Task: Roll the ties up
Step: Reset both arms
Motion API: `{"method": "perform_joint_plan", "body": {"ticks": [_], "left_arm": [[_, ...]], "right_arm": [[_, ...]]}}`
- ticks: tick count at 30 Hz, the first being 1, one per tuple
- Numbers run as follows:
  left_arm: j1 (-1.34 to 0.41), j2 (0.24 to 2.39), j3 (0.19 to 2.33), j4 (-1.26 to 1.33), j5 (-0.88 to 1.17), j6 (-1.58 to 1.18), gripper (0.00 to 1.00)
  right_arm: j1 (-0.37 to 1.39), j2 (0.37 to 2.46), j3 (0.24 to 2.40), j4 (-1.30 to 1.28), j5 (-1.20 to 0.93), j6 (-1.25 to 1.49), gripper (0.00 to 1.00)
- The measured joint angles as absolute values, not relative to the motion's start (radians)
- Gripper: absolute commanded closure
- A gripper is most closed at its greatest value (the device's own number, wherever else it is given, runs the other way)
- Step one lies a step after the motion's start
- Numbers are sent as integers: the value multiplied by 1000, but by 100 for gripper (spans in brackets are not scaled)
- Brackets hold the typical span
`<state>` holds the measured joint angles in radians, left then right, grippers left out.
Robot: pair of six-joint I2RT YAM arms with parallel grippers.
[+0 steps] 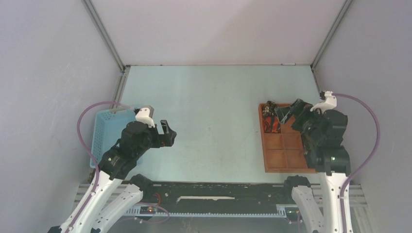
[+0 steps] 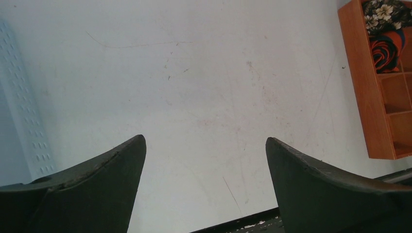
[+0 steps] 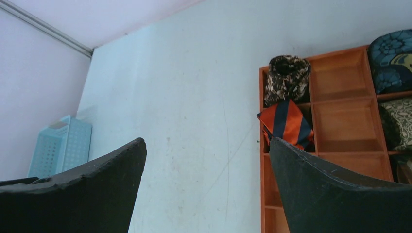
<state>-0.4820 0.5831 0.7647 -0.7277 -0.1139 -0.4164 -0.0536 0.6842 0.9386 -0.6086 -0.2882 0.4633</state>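
Observation:
The ties sit rolled in the compartments of a brown tray (image 3: pixel 340 80). An orange and black striped roll (image 3: pixel 286 124) pokes out of one compartment, below a brown flowered roll (image 3: pixel 286 77). A dark blue roll (image 3: pixel 391 58) and an olive roll (image 3: pixel 397 121) fill the tray's right side. My right gripper (image 3: pixel 206 145) hangs open and empty high above the tray. My left gripper (image 2: pixel 205 141) is open over bare table, well left of the tray (image 2: pixel 369 97). From above, the right gripper (image 1: pixel 290 110) is over the tray's far end and the left gripper (image 1: pixel 170 132) is near the basket.
A light blue plastic basket (image 1: pixel 104 131) stands at the table's left edge, behind my left arm. Several near compartments of the tray (image 1: pixel 284 155) hold nothing. Grey walls close in the table on three sides.

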Motion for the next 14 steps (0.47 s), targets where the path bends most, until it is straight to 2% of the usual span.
{"method": "perform_joint_plan", "body": {"ticks": [9, 14], "left_arm": [[-482, 531, 765, -727, -157, -416, 0], [-482, 529, 764, -726, -159, -416, 0]], "right_arm": [[-50, 460, 720, -418, -284, 505, 0], [-47, 434, 682, -365, -284, 518, 0]]}}
